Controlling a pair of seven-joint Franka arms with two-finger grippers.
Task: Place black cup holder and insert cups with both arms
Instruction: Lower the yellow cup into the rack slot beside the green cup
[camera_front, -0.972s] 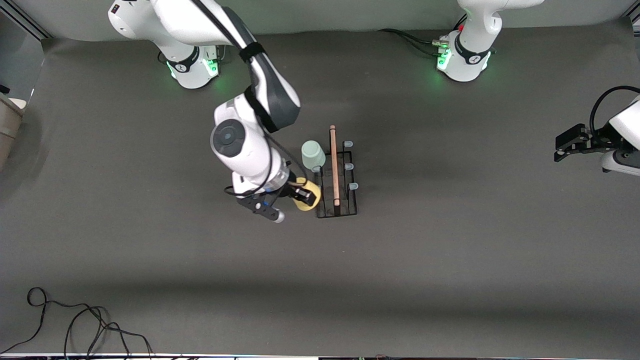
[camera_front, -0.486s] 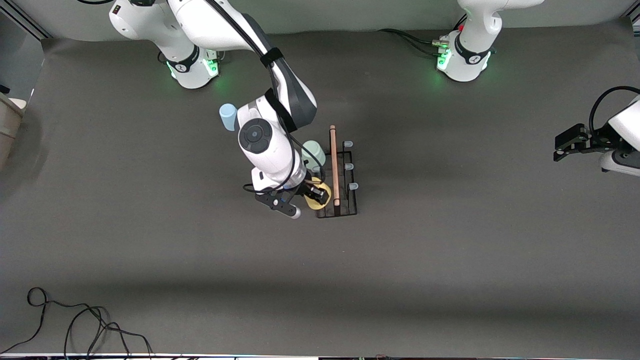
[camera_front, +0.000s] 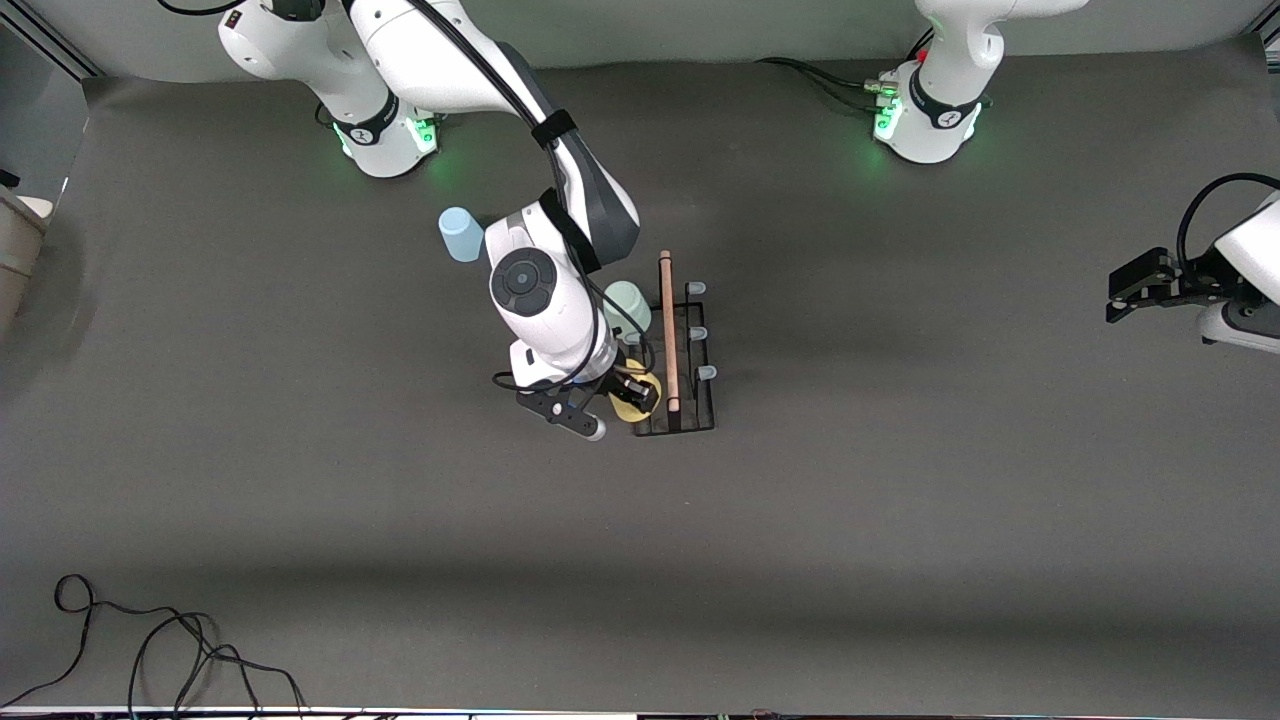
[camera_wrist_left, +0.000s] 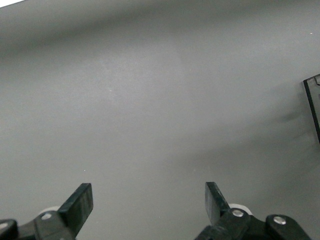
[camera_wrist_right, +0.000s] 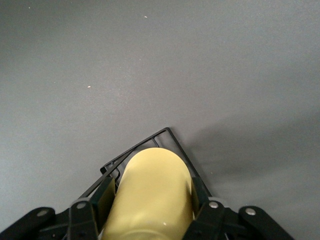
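On a matte, dark grey table (camera_front: 900, 520), near its middle:

Cable (camera_front: 150, 650): thin, black, loosely coiled, at the corner nearest the front camera, toward the right arm's end.

Light blue cup (camera_front: 460, 234): small, smooth plastic tumbler, standing on the table apart from the rack, farther from the front camera than it and toward the right arm's end.

Right gripper (camera_front: 630, 392): black, two-fingered, on a white jointed arm that overhangs part of the rack. Fingers (camera_wrist_right: 199, 192) clamped on either side of the yellow cup (camera_wrist_right: 152, 195), a smooth, rounded tumbler held over the rack's corner nearest the front camera.

Pale green cup (camera_front: 630, 305): same form, seated on the rack, partly hidden by the right arm.

Black cup holder (camera_front: 678, 400): thin black wire frame, rectangular base, light wooden rod handle (camera_front: 668, 330) along the top; three prongs with pale translucent caps (camera_front: 697, 332) stand bare on the side toward the left arm.

Left gripper (camera_front: 1135, 290): black, waiting over the table's edge at the left arm's end, well apart from the rack; fingers (camera_wrist_left: 80, 205) spread wide, holding nothing.
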